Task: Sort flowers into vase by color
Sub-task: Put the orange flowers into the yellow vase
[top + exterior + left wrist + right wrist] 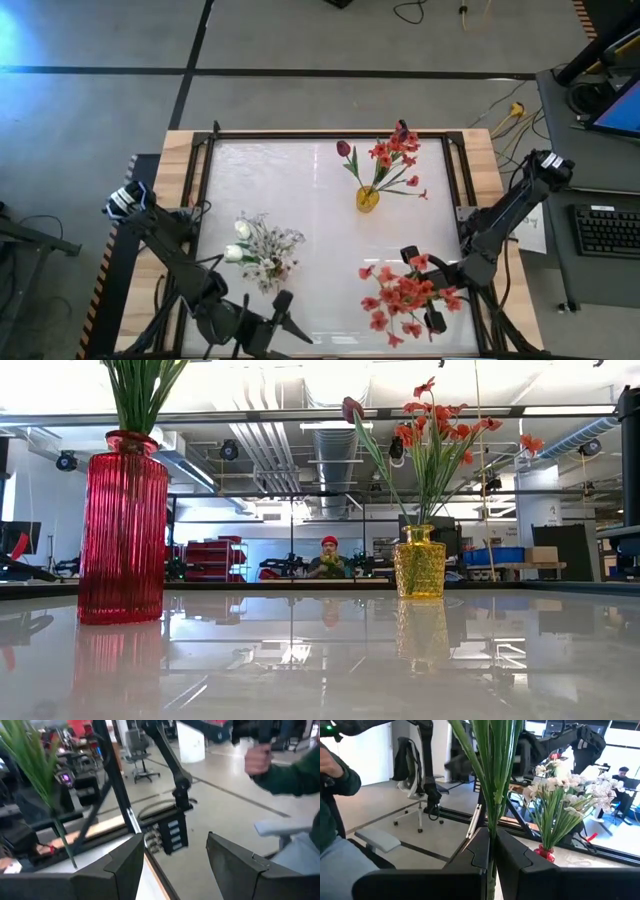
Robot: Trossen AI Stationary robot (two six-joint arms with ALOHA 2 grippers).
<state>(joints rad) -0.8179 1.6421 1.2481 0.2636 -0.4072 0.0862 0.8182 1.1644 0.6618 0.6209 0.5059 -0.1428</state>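
Observation:
A bunch of orange-red flowers (405, 295) hangs over the table's near right part, and my right gripper (491, 851) is shut on its green stems. A yellow vase (367, 199) at the far middle holds orange-red flowers (440, 422) and a maroon tulip (344, 149). A red vase (122, 525) at the near left holds whitish flowers (260, 250). My left gripper (291, 318) stands open at the near edge, right of the red vase, with nothing between its fingers (125, 866). My right gripper pinches several green stems (492, 822) of the orange-red bunch between its two fingers. The fingers come at them about level and lie across them. The stems rise upright out of the hold and also pass below it. Their lower ends do not show.
A black frame rail (330, 136) runs round the white table top. A person's hand (257, 757) and sleeve show beyond the table's near side, near an office chair (415, 785). Bare table lies between the two vases.

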